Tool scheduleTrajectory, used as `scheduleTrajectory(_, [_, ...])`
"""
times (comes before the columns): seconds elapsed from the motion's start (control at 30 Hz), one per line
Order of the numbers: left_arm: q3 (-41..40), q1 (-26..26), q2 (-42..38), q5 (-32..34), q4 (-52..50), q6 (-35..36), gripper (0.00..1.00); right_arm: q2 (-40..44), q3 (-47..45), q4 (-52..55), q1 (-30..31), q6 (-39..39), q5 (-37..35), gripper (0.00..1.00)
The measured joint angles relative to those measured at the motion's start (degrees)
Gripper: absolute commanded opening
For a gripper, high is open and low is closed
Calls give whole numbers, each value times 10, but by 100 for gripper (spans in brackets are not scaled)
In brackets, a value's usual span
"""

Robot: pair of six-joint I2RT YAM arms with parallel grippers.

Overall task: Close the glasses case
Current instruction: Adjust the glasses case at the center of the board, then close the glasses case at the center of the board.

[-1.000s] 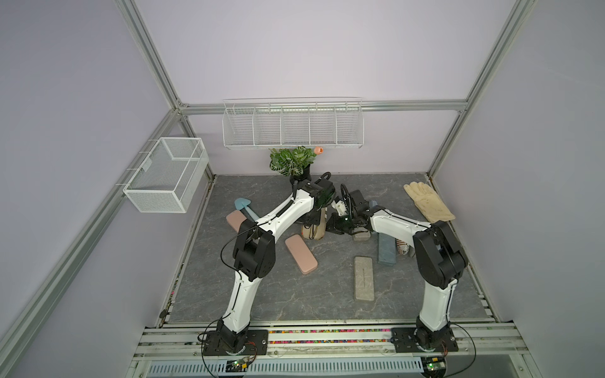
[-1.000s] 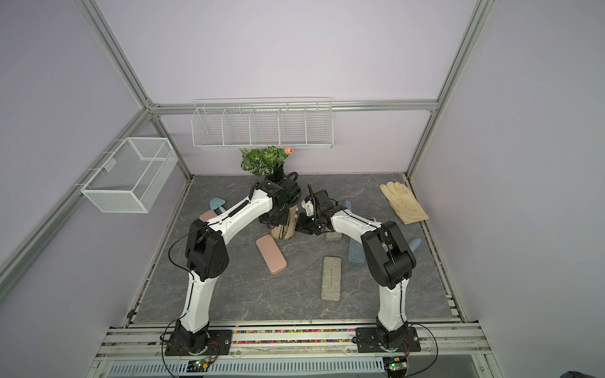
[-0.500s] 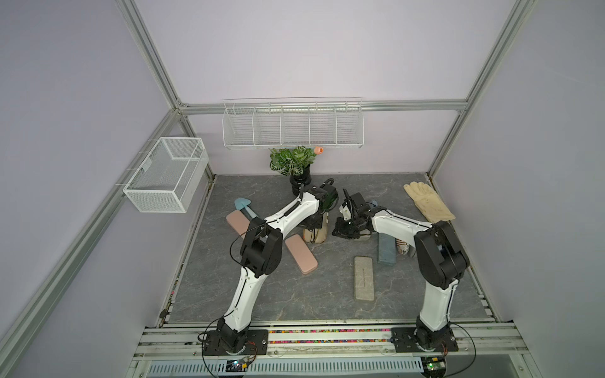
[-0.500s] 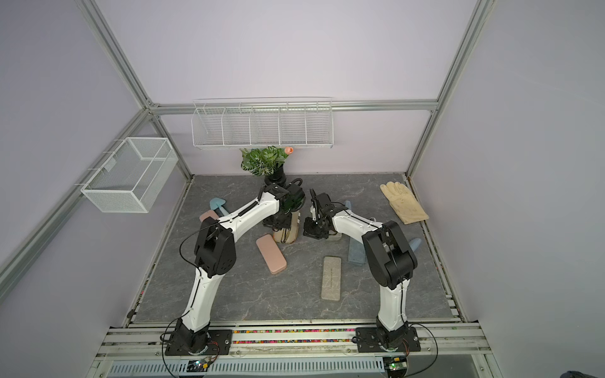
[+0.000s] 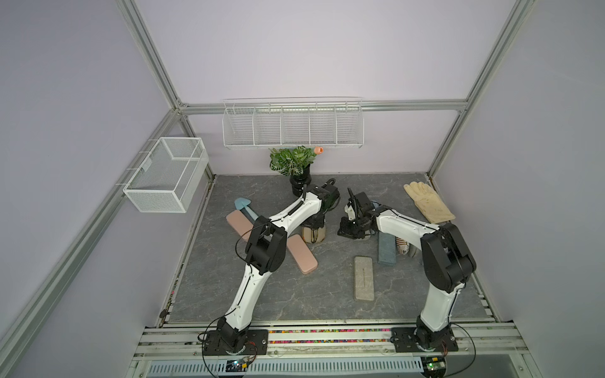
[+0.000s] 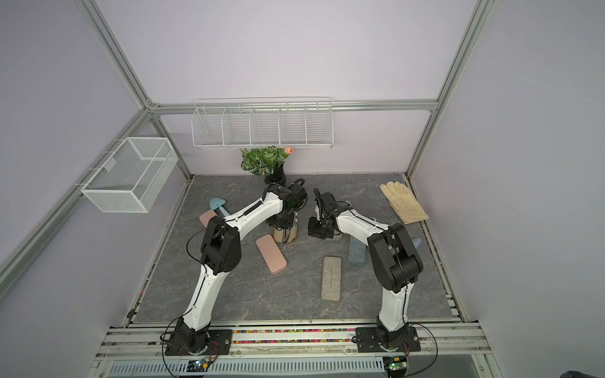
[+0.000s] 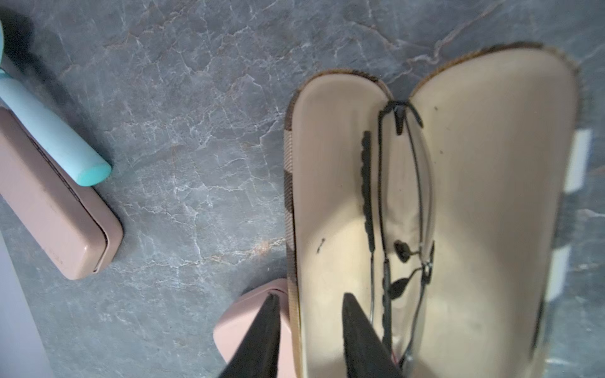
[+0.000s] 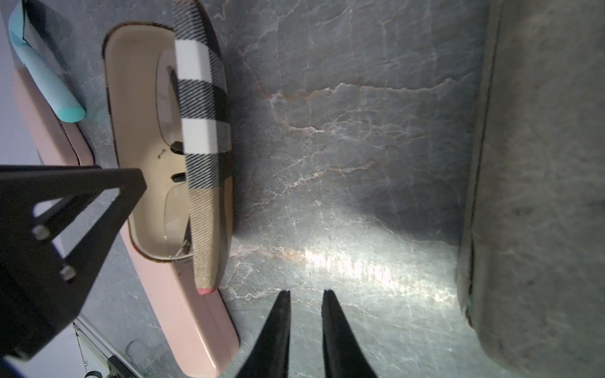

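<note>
The plaid glasses case [image 7: 491,203] lies open on the table, beige lining up, with thin black glasses [image 7: 401,196] in its fold. Both top views show it [image 5: 313,234] [image 6: 285,234] under my left wrist. My left gripper [image 7: 309,304] is open and straddles one long wall of the case, with one finger inside the shell and the other outside over a pink case. In the right wrist view the plaid half [image 8: 201,108] stands edge-on. My right gripper [image 8: 306,294] hovers beside the case over bare table, its fingers a little apart and empty.
A pink case [image 5: 302,255] touches the plaid one, and a second pink case [image 5: 238,222] lies under a teal trowel [image 5: 244,207]. A grey case [image 5: 363,278], a blue case [image 5: 386,250], a glove [image 5: 427,203] and a potted plant [image 5: 293,163] surround the arms.
My left gripper's fingers were shut and now stand apart around the case wall. The left wrist has shifted slightly toward the front right. The right gripper has widened a little.
</note>
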State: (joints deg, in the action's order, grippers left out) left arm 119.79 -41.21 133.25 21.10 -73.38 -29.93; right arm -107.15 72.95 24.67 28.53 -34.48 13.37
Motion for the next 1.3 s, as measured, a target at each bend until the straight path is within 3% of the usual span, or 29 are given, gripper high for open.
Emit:
scheduleTrajectory(0.3, [0,1,-5,21,-6,-4,41,0,2,9,0,5,0,20])
scheduleTrajectory(0.43, [-19,13,-45,25,6,-6,17,-1,33,42,0,19,0,14])
scheduleTrajectory(0.57, [-103,59,-126,-2,51,-11,6,-24,97,70,0,43,0,10])
scheduleTrajectory(0.77, [-211,128,-160,-67,134,-14,2,-76,153,103,0,73,-2,7])
scheduleTrajectory(1.0, [-236,121,-120,-123,190,-15,0,-115,158,121,1,84,-5,7])
scheduleTrajectory(1.3, [-236,120,-102,-150,215,-15,0,-148,175,124,8,84,-5,7])
